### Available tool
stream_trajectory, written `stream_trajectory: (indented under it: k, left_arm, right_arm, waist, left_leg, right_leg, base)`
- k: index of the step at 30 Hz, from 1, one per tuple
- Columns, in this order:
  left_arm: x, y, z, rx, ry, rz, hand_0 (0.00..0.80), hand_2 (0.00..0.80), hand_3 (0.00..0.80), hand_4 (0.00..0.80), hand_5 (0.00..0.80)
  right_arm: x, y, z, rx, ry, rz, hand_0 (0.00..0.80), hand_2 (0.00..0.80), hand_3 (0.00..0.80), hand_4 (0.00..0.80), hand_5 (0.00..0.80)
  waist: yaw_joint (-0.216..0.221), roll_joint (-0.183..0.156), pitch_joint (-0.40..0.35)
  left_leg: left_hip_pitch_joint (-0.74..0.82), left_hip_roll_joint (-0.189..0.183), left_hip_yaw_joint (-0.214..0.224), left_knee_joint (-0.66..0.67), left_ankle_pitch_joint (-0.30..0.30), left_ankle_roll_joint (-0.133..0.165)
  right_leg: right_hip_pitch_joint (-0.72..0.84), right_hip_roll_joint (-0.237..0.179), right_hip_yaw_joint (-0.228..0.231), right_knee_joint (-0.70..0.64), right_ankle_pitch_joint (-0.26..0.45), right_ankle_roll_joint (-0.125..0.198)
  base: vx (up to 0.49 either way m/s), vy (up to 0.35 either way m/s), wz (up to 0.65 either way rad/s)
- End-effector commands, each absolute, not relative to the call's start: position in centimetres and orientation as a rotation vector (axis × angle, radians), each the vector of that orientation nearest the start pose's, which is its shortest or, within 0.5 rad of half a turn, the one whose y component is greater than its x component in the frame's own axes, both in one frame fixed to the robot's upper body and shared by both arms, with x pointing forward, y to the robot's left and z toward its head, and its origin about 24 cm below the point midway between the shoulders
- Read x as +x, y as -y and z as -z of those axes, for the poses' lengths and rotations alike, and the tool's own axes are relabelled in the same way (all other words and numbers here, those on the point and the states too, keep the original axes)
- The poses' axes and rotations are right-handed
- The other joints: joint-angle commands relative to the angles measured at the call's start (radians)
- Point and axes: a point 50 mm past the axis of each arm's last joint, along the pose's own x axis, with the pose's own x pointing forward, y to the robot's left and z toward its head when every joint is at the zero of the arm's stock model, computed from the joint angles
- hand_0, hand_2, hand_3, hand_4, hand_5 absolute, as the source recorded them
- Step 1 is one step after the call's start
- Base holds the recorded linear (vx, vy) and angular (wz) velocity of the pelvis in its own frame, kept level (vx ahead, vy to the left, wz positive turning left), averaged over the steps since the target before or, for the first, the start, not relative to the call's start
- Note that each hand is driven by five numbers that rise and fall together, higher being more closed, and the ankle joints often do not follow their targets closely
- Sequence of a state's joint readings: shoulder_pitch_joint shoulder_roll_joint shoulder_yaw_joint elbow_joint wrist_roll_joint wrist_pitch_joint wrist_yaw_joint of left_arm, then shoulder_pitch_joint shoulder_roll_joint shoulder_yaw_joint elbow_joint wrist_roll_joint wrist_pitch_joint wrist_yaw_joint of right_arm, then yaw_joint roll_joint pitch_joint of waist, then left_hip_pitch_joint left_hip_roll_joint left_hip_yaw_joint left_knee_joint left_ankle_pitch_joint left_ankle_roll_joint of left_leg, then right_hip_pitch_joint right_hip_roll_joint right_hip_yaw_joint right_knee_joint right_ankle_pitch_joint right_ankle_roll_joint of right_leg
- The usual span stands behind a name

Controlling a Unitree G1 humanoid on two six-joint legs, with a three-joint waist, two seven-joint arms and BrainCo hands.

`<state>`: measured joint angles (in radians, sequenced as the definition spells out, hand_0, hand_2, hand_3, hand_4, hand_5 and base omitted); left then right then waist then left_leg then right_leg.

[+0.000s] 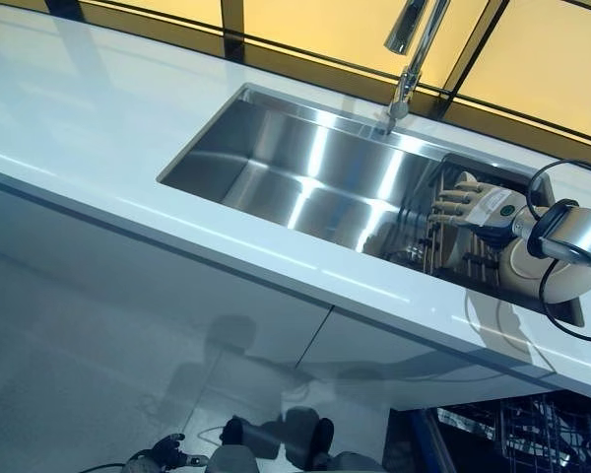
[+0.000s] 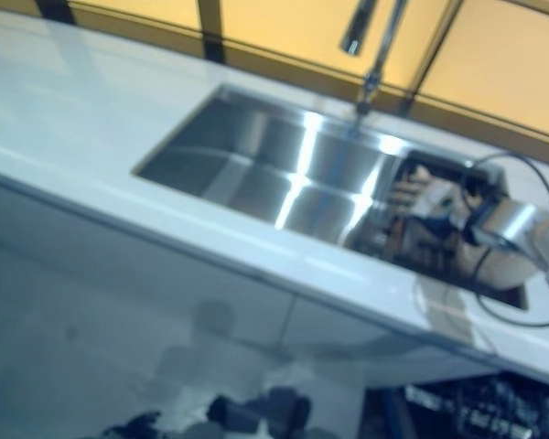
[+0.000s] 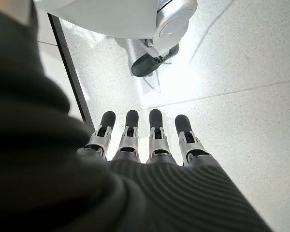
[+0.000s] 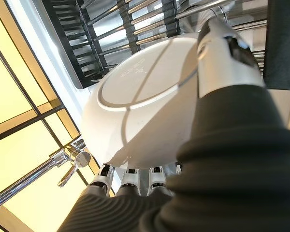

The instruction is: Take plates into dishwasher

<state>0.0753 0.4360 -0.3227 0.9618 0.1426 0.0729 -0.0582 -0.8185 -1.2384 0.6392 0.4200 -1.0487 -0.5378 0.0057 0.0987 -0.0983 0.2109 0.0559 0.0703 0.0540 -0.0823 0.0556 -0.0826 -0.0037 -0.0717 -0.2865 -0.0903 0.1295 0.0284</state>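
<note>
Over at the three o'clock end of the stainless sink (image 1: 305,177), the right hand (image 1: 473,209) reaches in from the right above a dark wire dish rack (image 1: 453,251) that sits in that end of the basin. Its wrist view shows a white plate (image 4: 145,96) seen underside-out: the fingers (image 4: 130,176) run along the plate's rim on one side and the thumb (image 4: 222,58) reaches over the opposite edge, so the hand stands open round the plate (the fingertips themselves are hidden behind it). From the head views the plate (image 1: 542,271) shows nearly edge-on just under the fingers, over the rack's left part; whether it touches the rack bars I cannot tell.

A chrome faucet (image 1: 414,59) rises from the white table (image 1: 98,118) at the sink's twelve o'clock edge, its spout leaning over the basin. Yellow panels with dark frames (image 1: 561,59) run behind it.

Down at about five o'clock, below the table's front edge, the wire basket of an open dishwasher (image 1: 532,429) shows.

The left hand (image 3: 145,140) hangs low over the pale speckled floor (image 3: 241,72), its fingers straight and side by side, holding nothing.
</note>
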Motion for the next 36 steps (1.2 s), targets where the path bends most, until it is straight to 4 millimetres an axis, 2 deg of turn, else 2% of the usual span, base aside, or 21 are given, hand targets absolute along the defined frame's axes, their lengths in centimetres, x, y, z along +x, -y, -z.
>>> stream_trajectory:
  k: [1, 6, 8, 9, 10, 11, 13, 24, 34, 36]
  left_arm:
    - [11.3, -27.1, 13.4, 0.682, -1.127, 0.222, 0.000, 0.000, 0.000, 0.000, 0.000]
    - [11.3, -27.0, 13.4, 0.679, -1.124, 0.223, 0.000, 0.000, 0.000, 0.000, 0.000]
    - [11.4, -27.0, 13.4, 0.678, -1.123, 0.222, 0.000, 0.000, 0.000, 0.000, 0.000]
    - [11.5, -27.0, 13.4, 0.678, -1.122, 0.222, 0.000, 0.000, 0.000, 0.000, 0.000]
    - [11.5, -27.0, 13.4, 0.678, -1.121, 0.222, 0.000, 0.000, 0.000, 0.000, 0.000]
    - [11.5, -27.0, 13.4, 0.678, -1.120, 0.222, 0.000, 0.000, 0.000, 0.000, 0.000]
    - [11.7, -26.9, 13.3, 0.675, -1.118, 0.220, 0.000, 0.000, 0.000, 0.000, 0.000]
    - [11.8, -26.8, 13.3, 0.657, -1.111, 0.214, 0.000, 0.000, 0.000, 0.000, 0.000]
    - [11.7, -26.8, 13.4, 0.655, -1.114, 0.214, 0.000, 0.000, 0.000, 0.000, 0.000]
    - [11.7, -26.7, 13.4, 0.653, -1.114, 0.216, 0.000, 0.000, 0.000, 0.000, 0.000]
  right_arm:
    - [32.4, 29.2, -22.7, -2.426, 0.256, -0.381, 0.000, 0.000, 0.000, 0.000, 0.000]
    - [32.4, 29.2, -23.0, -2.437, 0.277, -0.342, 0.000, 0.000, 0.000, 0.000, 0.000]
    - [32.5, 29.3, -23.2, -2.444, 0.295, -0.313, 0.191, 0.191, 0.191, 0.191, 0.191]
    - [32.5, 29.3, -23.3, -2.443, 0.306, -0.300, 0.355, 0.355, 0.355, 0.355, 0.355]
    - [32.5, 29.3, -23.4, -2.444, 0.317, -0.284, 0.483, 0.483, 0.483, 0.483, 0.483]
    - [32.5, 29.2, -23.5, -2.446, 0.328, -0.273, 0.562, 0.562, 0.562, 0.562, 0.562]
    - [32.5, 29.0, -23.7, -2.448, 0.352, -0.247, 0.800, 0.800, 0.800, 0.800, 0.800]
    - [32.6, 28.8, -24.1, -2.459, 0.380, -0.211, 0.800, 0.800, 0.800, 0.800, 0.800]
    - [32.4, 29.3, -24.0, -2.483, 0.373, -0.224, 0.800, 0.800, 0.800, 0.800, 0.800]
    - [32.4, 29.5, -24.4, -2.505, 0.374, -0.192, 0.800, 0.800, 0.800, 0.800, 0.800]
  waist:
    - [0.021, -0.010, 0.002]
    - [0.020, -0.008, 0.006]
    - [0.021, -0.008, 0.008]
    - [0.021, -0.008, 0.009]
    - [0.021, -0.008, 0.010]
    - [0.022, -0.008, 0.012]
    - [0.021, -0.007, 0.015]
    - [0.016, -0.001, 0.017]
    - [0.013, -0.003, 0.012]
    - [0.011, -0.006, 0.008]
  left_leg:
    - [-0.066, -0.015, 0.009, -0.005, 0.018, 0.008]
    - [-0.071, -0.016, 0.006, -0.005, 0.019, 0.009]
    - [-0.072, -0.017, 0.005, -0.005, 0.019, 0.009]
    - [-0.073, -0.017, 0.004, -0.005, 0.019, 0.010]
    - [-0.074, -0.018, 0.003, -0.005, 0.018, 0.010]
    - [-0.075, -0.018, 0.003, -0.005, 0.018, 0.011]
    - [-0.077, -0.020, 0.002, -0.005, 0.018, 0.012]
    - [-0.084, -0.027, 0.001, -0.005, 0.014, 0.016]
    - [-0.077, -0.031, 0.006, -0.005, 0.008, 0.020]
    - [-0.075, -0.031, 0.010, -0.005, 0.005, 0.021]
  right_leg:
    - [0.063, 0.040, 0.015, 0.031, -0.102, 0.050]
    - [0.058, 0.040, 0.016, 0.035, -0.104, 0.049]
    - [0.056, 0.039, 0.016, 0.036, -0.103, 0.049]
    - [0.055, 0.039, 0.015, 0.036, -0.103, 0.049]
    - [0.053, 0.039, 0.015, 0.037, -0.103, 0.049]
    - [0.052, 0.039, 0.015, 0.037, -0.102, 0.049]
    - [0.050, 0.039, 0.016, 0.036, -0.100, 0.050]
    - [0.039, 0.036, 0.021, 0.033, -0.096, 0.053]
    - [0.041, 0.033, 0.021, 0.034, -0.094, 0.055]
    - [0.043, 0.032, 0.024, 0.034, -0.095, 0.055]
  base:
    - [0.000, 0.000, 0.00]
    - [0.000, 0.000, 0.00]
    - [0.000, 0.000, 0.00]
    - [0.000, 0.000, 0.00]
    - [0.000, 0.000, 0.00]
    - [0.000, 0.000, 0.00]
    - [0.000, 0.000, 0.00]
    - [0.000, 0.000, 0.00]
    - [0.000, 0.000, 0.00]
    - [-0.006, 0.017, 0.00]
